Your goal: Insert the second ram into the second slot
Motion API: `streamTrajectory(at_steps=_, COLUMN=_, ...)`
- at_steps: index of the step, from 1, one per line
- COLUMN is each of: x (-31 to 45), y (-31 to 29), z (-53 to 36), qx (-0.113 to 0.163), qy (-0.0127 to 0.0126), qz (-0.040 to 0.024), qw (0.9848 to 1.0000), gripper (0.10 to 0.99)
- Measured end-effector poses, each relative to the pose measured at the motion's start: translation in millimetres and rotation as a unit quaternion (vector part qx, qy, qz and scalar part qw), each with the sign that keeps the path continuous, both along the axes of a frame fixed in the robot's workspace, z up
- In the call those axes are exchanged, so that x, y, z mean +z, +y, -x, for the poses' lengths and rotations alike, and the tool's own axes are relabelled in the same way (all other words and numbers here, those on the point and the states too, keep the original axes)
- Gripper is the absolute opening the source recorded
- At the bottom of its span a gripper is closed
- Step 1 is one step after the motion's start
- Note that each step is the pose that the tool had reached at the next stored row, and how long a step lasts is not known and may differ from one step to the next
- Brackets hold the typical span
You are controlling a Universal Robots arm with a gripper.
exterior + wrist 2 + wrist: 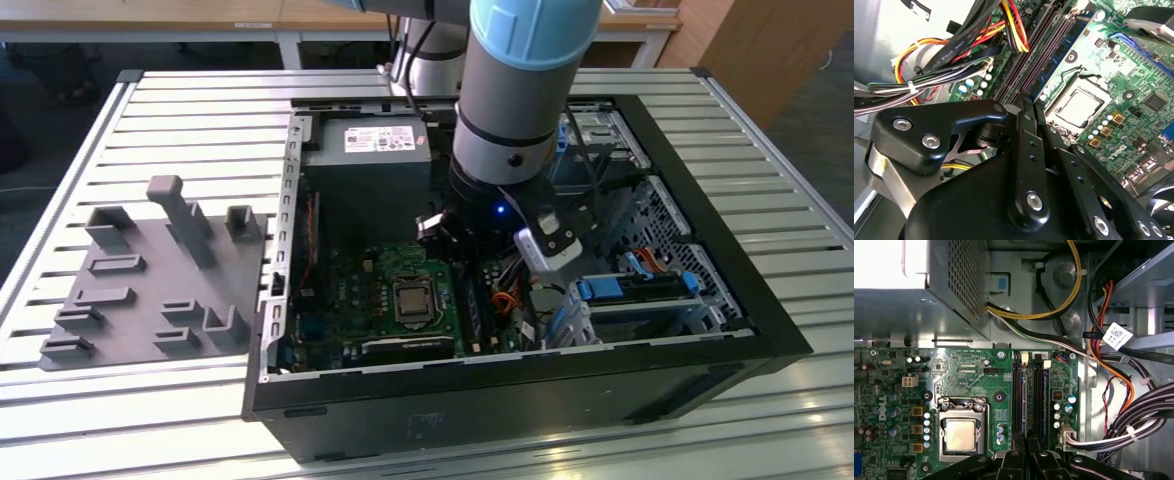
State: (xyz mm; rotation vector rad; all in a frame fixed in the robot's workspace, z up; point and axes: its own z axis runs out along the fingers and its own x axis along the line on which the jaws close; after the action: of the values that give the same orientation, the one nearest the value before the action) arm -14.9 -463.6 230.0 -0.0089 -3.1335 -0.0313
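Note:
The second ram is a thin blue stick seen edge-on, standing in a memory slot of the green motherboard, beside the processor socket. My gripper is down inside the open computer case, its black fingers drawn close together astride the near end of that stick. In the second wrist view the gripper tapers to a point right at the row of dark slots. A neighbouring slot carries another blue edge. In the exterior view the arm covers most of the gripper.
A grey power supply fills the case's far corner. Thick black and coloured cable bundles run beside the slots. The socket with its bare processor lies on their other side. A drive bay with light-blue latches and a grey fixture flank the work area.

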Motion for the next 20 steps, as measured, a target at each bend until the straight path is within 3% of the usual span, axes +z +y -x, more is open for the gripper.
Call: streamTrajectory(at_steps=20, x=-6.0, y=0.8, z=-0.1, qx=0.000, qy=0.0005, qz=0.0000, qw=1.0000, gripper=0.137)
